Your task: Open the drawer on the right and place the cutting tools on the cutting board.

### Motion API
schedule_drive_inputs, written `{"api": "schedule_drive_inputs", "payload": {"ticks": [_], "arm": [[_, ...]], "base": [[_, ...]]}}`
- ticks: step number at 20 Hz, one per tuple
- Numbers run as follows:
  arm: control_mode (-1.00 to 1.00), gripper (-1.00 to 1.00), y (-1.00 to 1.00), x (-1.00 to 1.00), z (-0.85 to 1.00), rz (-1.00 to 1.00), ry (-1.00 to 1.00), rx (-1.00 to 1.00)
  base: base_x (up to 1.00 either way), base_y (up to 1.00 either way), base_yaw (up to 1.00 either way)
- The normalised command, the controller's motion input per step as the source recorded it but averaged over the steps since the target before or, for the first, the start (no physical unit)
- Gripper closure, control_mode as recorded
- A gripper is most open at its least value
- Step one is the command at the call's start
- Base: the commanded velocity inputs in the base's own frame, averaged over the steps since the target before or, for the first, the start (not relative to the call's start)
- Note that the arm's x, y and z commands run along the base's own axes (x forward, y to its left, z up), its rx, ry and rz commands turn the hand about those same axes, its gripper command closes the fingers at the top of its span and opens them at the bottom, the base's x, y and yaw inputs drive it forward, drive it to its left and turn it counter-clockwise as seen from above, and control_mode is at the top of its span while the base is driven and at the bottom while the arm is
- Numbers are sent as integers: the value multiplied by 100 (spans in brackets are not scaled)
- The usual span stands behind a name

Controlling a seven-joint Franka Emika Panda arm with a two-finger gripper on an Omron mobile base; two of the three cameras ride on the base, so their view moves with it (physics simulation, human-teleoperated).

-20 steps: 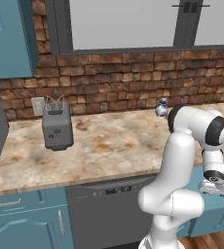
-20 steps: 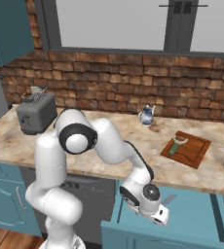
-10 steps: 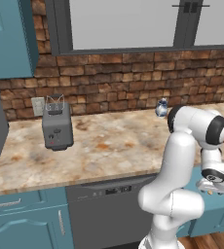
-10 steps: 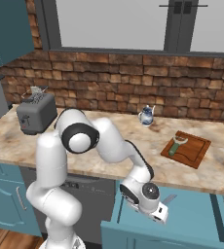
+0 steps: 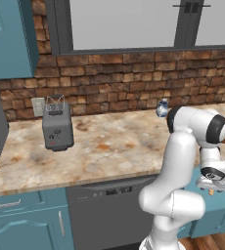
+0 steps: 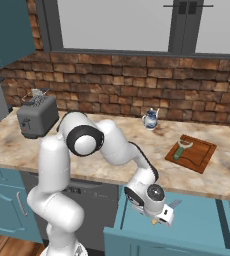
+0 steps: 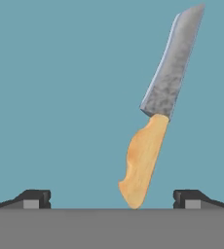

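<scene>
From the left the end effector (image 5: 217,181) dips into the drawer (image 5: 217,202); from the right the peeler (image 6: 182,149) already lies on the board (image 6: 197,156); the hand camera shows released fingertips (image 7: 33,198) straddling the knife (image 7: 155,121), blade pointing away.

arm (image 6: 62,165): white rounded links, glossy
joints: dark round caps
hand: white, silver disc
fingertips (image 7: 33,198): small, dark, grey pads
</scene>
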Motion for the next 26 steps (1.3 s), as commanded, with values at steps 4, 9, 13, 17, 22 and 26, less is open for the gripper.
{"api": "schedule_drive_inputs", "payload": {"ticks": [4,9,13,17,22,26], "arm": [[-100,-100,-25,15,-1,0,0,0],[-100,-100,-28,0,-18,0,0,0],[-100,-100,-8,2,-28,0,0,0],[-100,-100,0,5,-12,0,0,0],[-100,-100,0,2,-14,0,0,0],[-100,-100,0,9,-15,0,0,0]], "base": [[0,0,0],[0,0,0],[0,0,0],[0,0,0],[0,0,0],[0,0,0]]}}
